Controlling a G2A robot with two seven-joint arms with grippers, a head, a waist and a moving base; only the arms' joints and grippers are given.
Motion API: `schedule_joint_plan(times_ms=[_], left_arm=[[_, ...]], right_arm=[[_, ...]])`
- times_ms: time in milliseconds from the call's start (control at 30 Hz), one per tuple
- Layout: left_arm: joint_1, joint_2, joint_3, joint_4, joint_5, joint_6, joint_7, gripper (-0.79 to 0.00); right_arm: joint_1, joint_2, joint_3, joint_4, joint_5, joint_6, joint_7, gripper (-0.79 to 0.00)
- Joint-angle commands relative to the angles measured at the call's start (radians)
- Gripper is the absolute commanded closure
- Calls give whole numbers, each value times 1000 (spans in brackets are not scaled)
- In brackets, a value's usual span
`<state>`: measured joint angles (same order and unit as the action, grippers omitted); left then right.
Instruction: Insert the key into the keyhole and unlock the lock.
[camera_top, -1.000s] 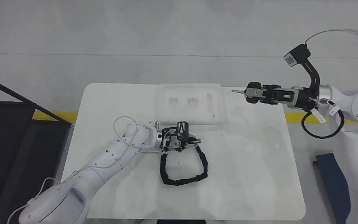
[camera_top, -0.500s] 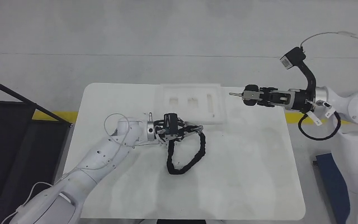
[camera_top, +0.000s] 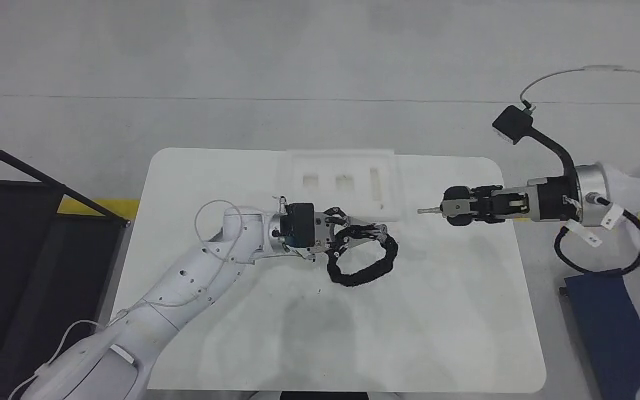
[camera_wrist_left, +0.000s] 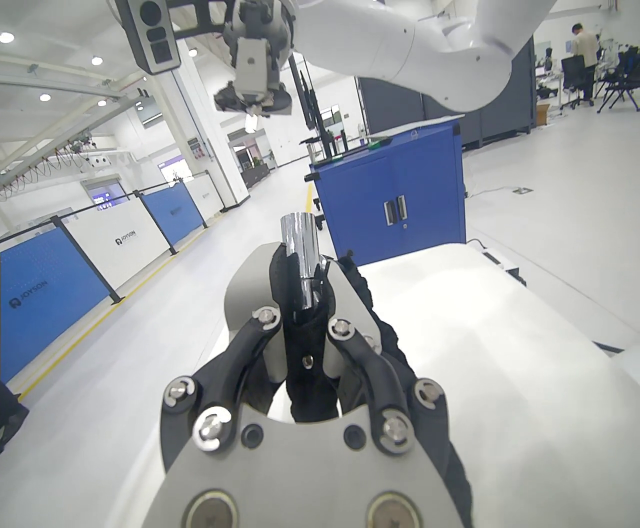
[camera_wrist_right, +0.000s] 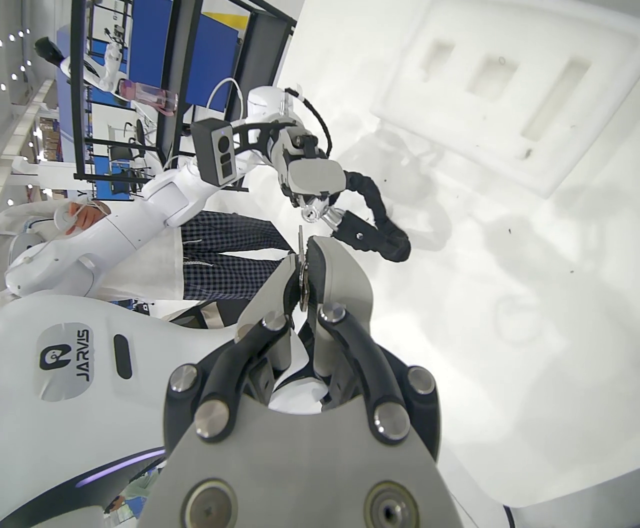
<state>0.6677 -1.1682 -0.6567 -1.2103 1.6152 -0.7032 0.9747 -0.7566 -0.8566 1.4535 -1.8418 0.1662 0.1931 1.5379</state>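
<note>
Above table (camera_top: 200, 200), key (camera_top: 428, 211) tilted down, tip toward lock (camera_wrist_left: 299, 240)

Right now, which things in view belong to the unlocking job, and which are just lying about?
In the job: cable lock, clamped in the left gripper; key, clamped in the right gripper.
Lying about: white foam tray on the table.

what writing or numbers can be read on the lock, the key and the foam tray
lock: none; bare chrome cylinder, plain black sleeve.
key: seen edge-on, too small to tell.
foam tray: none; plain white.
</note>
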Motion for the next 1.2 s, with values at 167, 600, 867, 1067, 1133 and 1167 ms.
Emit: schedule_joint_plan(times_ms=[167,600,867,1067,1133,1167], left_arm=[[-45,-32,21,-21,-25,4,28,0],[-110,-96,77,39,-33,52,84,0],[-110,-96,77,39,-33,52,84,0],[-110,-96,77,39,-33,52,84,0],[-92,-94,66,25,-39,84,50,0],[-83,-93,57,15,-39,102,35,0]], right_arm=[[3,53,28,-70,30,59,-2,0],[2,119,67,-94,93,91,-2,0],[2,119,67,-94,93,91,-2,0],[-19,121,64,-97,88,97,-23,0],[-31,127,65,-102,85,106,-17,0],[-35,132,64,-101,79,106,-17,0]])
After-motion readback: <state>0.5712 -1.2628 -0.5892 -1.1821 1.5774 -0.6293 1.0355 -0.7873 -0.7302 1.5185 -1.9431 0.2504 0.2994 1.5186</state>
